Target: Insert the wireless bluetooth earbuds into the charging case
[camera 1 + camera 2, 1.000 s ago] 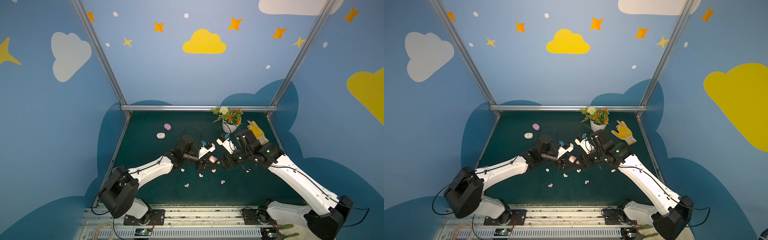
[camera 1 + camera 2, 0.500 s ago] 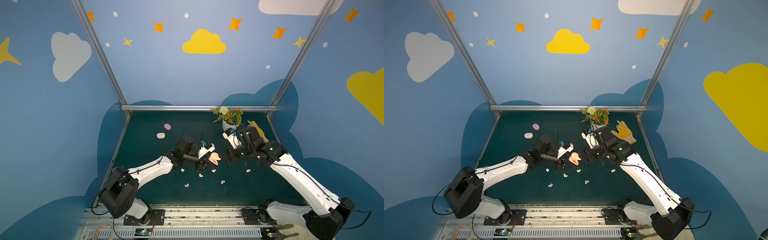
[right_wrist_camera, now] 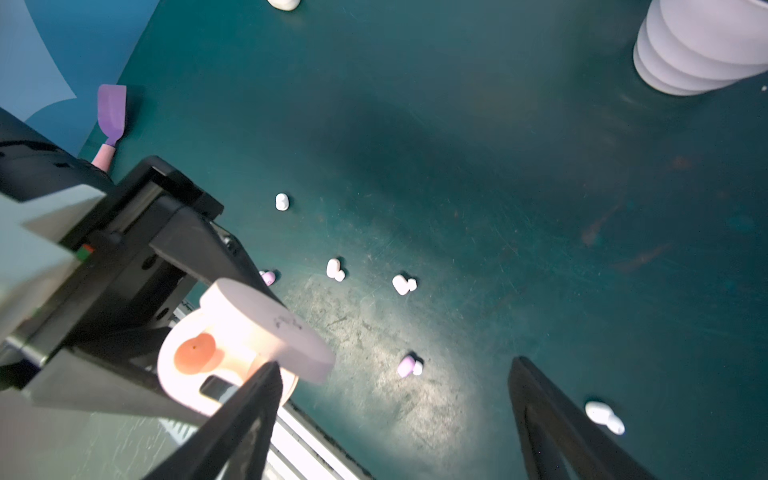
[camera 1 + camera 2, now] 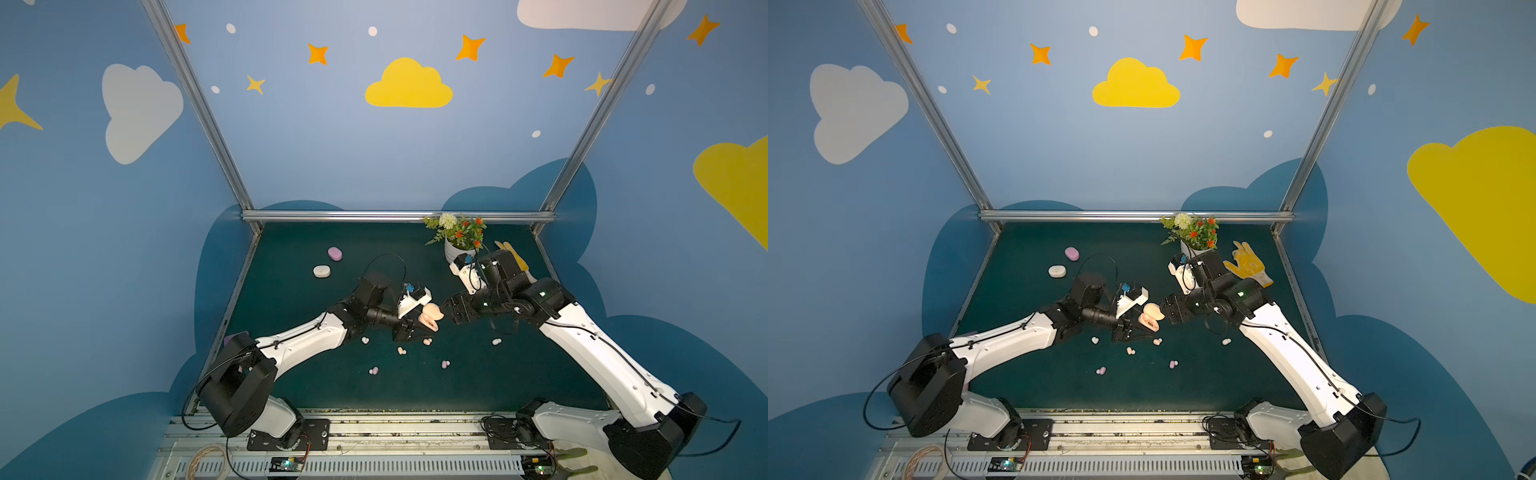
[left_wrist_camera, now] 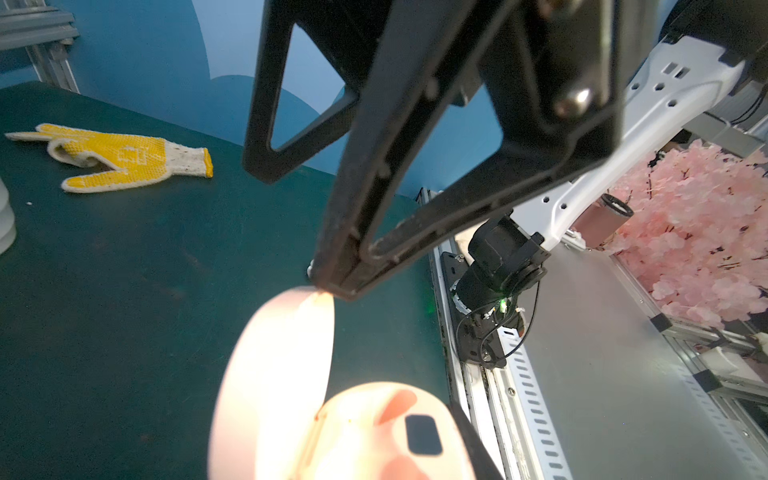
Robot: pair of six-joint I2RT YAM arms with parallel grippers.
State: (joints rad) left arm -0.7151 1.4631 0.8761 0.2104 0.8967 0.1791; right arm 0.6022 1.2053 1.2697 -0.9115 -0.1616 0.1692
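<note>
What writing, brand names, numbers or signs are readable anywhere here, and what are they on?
No text here can be read.
yellow glove: a pale blocky mark, too blurred to read.
pink charging case: a tiny dark scribble on its open lid, too small to read.

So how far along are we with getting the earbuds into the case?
Done: the peach case is open, lid up. In hand: the left hand grips it, with the open right hand at its lid. Left: all six earbuds lie on the mat; none inserted.
</note>
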